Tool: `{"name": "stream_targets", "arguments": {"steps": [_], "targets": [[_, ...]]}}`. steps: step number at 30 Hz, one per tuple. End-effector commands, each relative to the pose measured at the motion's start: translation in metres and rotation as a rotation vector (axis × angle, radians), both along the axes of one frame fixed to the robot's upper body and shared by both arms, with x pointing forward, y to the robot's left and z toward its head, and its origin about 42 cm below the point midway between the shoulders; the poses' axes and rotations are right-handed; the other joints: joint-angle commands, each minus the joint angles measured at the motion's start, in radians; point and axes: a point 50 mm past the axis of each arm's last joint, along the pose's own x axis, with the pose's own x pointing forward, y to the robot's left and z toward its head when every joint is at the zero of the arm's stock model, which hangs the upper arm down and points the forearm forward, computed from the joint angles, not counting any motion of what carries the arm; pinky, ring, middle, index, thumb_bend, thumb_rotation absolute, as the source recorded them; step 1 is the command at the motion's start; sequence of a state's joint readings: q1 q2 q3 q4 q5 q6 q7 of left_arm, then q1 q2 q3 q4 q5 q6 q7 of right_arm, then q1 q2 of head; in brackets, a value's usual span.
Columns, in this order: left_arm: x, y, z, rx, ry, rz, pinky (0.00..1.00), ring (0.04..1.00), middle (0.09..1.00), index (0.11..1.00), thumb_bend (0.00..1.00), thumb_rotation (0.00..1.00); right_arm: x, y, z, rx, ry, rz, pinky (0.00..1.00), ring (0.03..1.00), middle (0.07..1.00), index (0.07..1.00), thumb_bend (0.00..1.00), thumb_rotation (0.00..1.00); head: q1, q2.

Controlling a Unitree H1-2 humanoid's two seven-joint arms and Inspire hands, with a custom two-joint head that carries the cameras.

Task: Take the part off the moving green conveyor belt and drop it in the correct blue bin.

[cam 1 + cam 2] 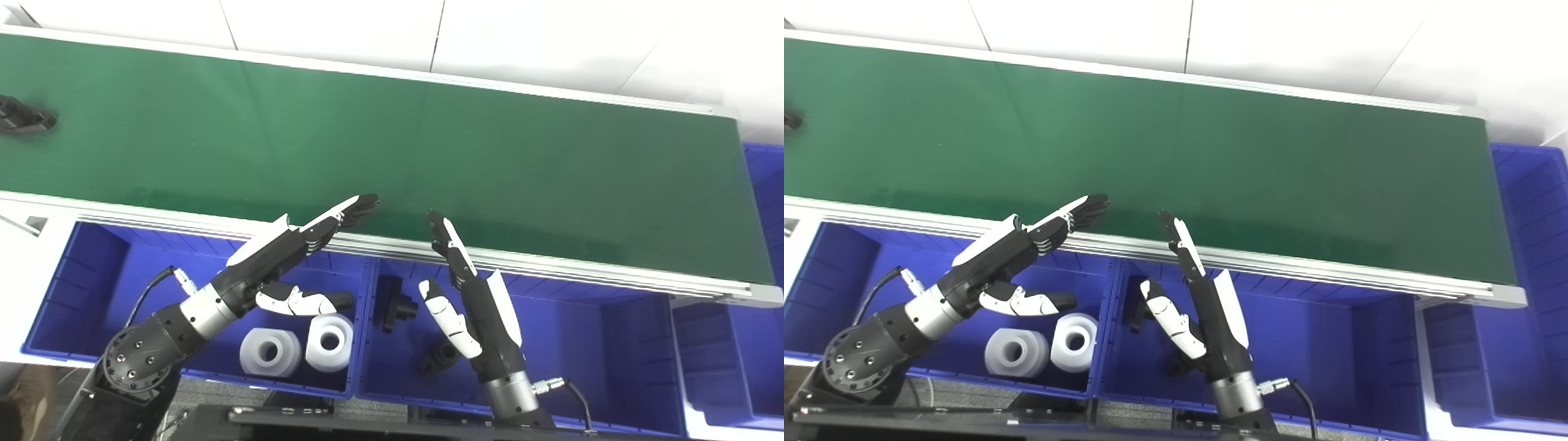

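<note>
A black part (23, 116) lies on the green conveyor belt (429, 159) at its far left edge; in the right eye view only its tip (790, 119) shows. My left hand (288, 245) is open and empty, fingers stretched over the belt's near rail above the left blue bin (86, 288). My right hand (468, 294) is open and empty, fingers pointing up at the belt's near edge, above the middle blue bin (582, 331). Both hands are far to the right of the part.
The left bin holds two white cylinders (269, 352) (329, 342). The middle bin holds two black parts (395, 303) (440, 357). A third blue bin (735, 361) stands at the right, and another (765, 177) past the belt's right end. An aluminium rail (551, 266) edges the belt.
</note>
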State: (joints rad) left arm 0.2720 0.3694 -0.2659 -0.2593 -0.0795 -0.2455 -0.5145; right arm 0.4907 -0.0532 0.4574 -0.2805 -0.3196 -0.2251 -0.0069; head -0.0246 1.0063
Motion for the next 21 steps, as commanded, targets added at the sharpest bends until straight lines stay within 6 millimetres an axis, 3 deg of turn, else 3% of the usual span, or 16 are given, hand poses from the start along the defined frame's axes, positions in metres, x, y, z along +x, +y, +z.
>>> {"name": "stream_targets", "arguments": {"steps": [1,21], "targets": [[0.0041,-0.0011,0.0124,-0.025,-0.059,-0.004,0.98,1.0,1.0,1.0,0.36,0.42,0.0025,0.0018,0.0134,0.034,-0.08,0.007,0.94,0.977,0.992,0.972,0.39,0.91,0.002,0.0],[0.0028,0.0009,0.0108,-0.009,-0.061,0.001,0.97,1.0,1.0,1.0,0.36,0.43,0.0014,0.0036,0.0119,0.033,-0.075,0.004,0.94,0.978,0.992,0.972,0.4,0.93,-0.003,-0.004]]}}
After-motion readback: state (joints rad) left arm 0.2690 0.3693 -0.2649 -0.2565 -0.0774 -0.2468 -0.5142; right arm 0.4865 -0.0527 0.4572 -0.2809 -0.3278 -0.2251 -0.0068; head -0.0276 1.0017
